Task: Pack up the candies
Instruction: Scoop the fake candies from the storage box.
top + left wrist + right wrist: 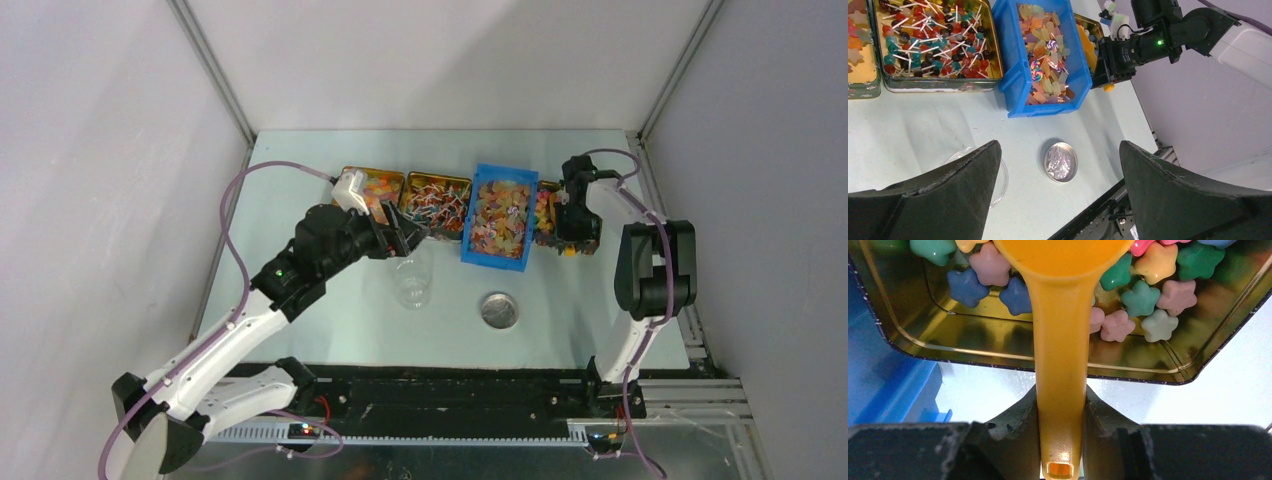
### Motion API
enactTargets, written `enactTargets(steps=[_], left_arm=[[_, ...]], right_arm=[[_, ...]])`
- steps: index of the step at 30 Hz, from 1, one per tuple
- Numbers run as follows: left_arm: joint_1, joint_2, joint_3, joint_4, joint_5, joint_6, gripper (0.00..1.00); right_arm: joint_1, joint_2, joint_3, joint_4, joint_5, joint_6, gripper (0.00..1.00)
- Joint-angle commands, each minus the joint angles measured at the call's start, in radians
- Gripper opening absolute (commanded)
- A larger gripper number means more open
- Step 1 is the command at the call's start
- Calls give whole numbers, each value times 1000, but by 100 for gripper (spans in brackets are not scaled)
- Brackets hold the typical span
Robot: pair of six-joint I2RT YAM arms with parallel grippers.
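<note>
The candies fill four containers in a row: a tin of gummies (375, 187), a tin of lollipops (437, 203), a blue bin (500, 218) of jellies and wrapped pieces, and a tin of star candies (1140, 297). My right gripper (1060, 390) is shut on the handle of the orange scoop (1060, 315), whose bowl is over the star candies. In the top view the right gripper (572, 235) is at the right tin. My left gripper (405, 240) is open and empty, hovering above a clear jar (411, 282). In the left wrist view its jaws (1058, 145) stand wide apart.
A round silver lid (499, 310) lies on the table in front of the blue bin; it also shows in the left wrist view (1061, 161). The jar's rim (1003, 185) shows beside the left finger. The table's black front rail runs along the near edge.
</note>
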Motion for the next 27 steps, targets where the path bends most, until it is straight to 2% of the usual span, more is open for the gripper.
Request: enactTargets(steps=[1, 16, 27], left_arm=[[-6, -15, 33, 15, -11, 20, 95], [-5, -30, 37, -7, -25, 27, 95], [-5, -47, 55, -49, -62, 53, 95]], right_arm=[[11, -70, -46, 91, 34, 13, 0], [44, -216, -110, 135, 86, 35, 0], [73, -315, -160, 96, 78, 47, 0]])
